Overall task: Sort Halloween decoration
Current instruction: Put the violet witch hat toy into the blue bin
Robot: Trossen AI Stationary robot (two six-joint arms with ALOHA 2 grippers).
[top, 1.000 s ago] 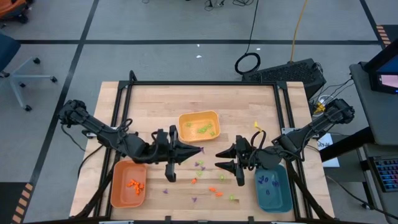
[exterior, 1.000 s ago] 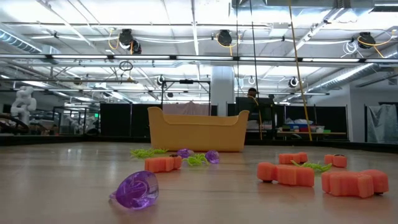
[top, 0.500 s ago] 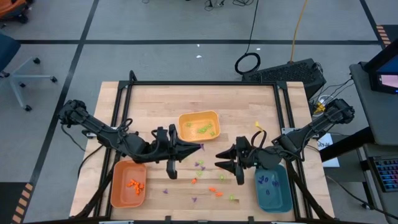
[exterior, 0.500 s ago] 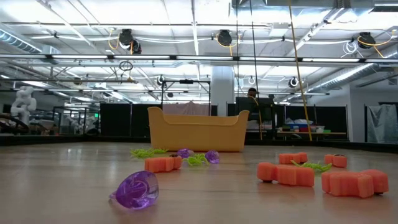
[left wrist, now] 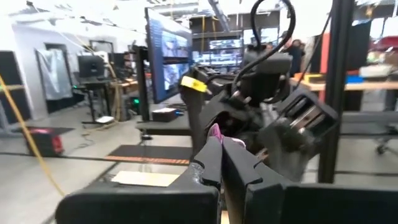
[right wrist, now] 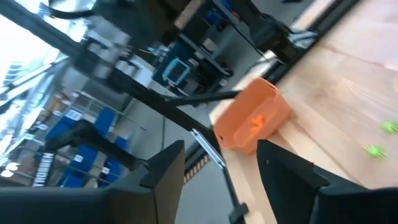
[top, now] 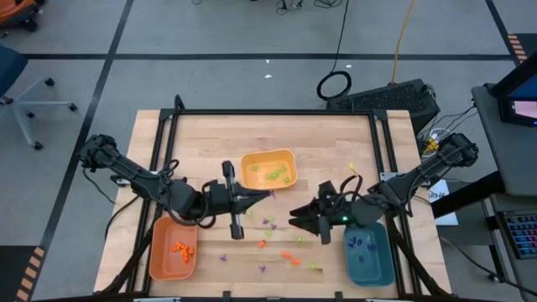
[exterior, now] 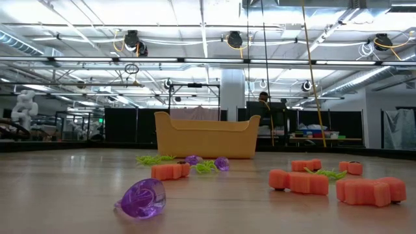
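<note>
A small purple piece (left wrist: 215, 132) of the Halloween decoration sits pinched at the tips of the left tool (top: 267, 195), whose fingers (left wrist: 208, 163) are closed tight on it; we judge it is being carried above the desk (top: 319, 138) toward the tray of its colour. The right tool (top: 295, 217) faces it just across the gap, its fingers (right wrist: 163, 173) standing apart with nothing between them (seemingly readied to receive the piece or to take another).

Below and between the two tools, loose pieces lie scattered on the desk: purple ones (top: 270, 221), orange ones (top: 288, 256) and light green ones (top: 313, 267), all still unsorted. From desk level, a purple ring-like piece (exterior: 141, 198) lies nearest, with orange blocks (exterior: 300, 182) and green sprigs (exterior: 155, 159) beyond.

The trays are set around the tools so that each colour has a short trip. The yellow tray (top: 268, 169), just beyond the left tool, holds green pieces. The orange tray (top: 174, 247), back beside the left arm, holds orange pieces. The teal tray (top: 369, 253), beside the right arm, holds purple pieces; we judge this the carried piece's destination, which would explain the tools meeting mid-desk.
</note>
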